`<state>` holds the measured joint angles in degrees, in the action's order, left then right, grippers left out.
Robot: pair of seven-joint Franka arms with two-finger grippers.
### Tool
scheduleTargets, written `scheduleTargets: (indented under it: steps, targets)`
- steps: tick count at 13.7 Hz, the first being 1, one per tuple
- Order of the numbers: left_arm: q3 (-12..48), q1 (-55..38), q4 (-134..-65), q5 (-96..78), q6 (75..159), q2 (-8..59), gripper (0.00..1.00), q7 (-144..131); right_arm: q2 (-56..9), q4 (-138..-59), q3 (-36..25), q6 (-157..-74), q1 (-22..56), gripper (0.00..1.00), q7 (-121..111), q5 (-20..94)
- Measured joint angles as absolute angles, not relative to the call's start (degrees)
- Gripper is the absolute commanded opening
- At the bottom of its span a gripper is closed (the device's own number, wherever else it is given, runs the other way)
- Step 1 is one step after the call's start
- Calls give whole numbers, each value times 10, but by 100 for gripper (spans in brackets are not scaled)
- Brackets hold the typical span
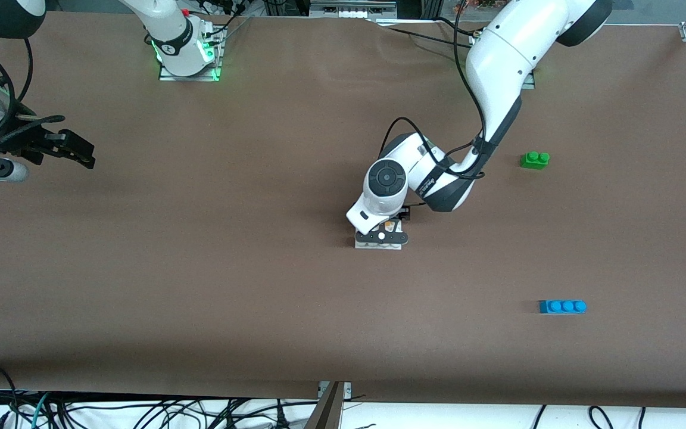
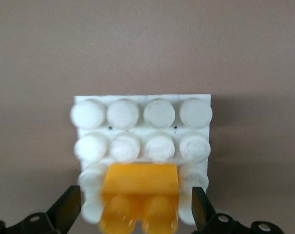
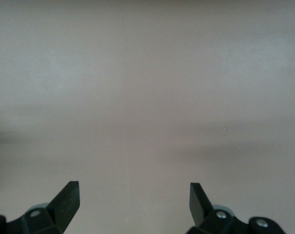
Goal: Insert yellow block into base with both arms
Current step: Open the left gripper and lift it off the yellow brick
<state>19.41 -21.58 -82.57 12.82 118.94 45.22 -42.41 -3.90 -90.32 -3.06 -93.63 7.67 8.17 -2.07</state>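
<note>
The yellow block [image 2: 140,180] sits on the studs of the white base [image 2: 142,113], in the middle of the second row in from one edge. My left gripper [image 2: 136,202] is open, its fingers [image 2: 69,207] standing on either side of the block with a gap on each side. In the front view the left gripper [image 1: 382,236] is low over the base [image 1: 362,243] at mid-table, and the hand hides most of the block. My right gripper [image 1: 87,154] waits open and holds nothing at the right arm's end of the table; the right wrist view shows the right gripper [image 3: 134,195] over bare brown surface.
A green two-stud brick [image 1: 535,159] lies toward the left arm's end, farther from the front camera than the base. A blue three-stud brick [image 1: 562,306] lies nearer that camera. Loose cables hang below the table's front edge [image 1: 331,384].
</note>
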Motion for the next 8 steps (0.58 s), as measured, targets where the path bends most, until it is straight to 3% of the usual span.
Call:
scheduleTargets:
  steps: [8]
  targets:
    - [189, -163, -779, 71, 978, 285, 100, -375, -39, -903, -31, -936, 77, 100, 82, -21]
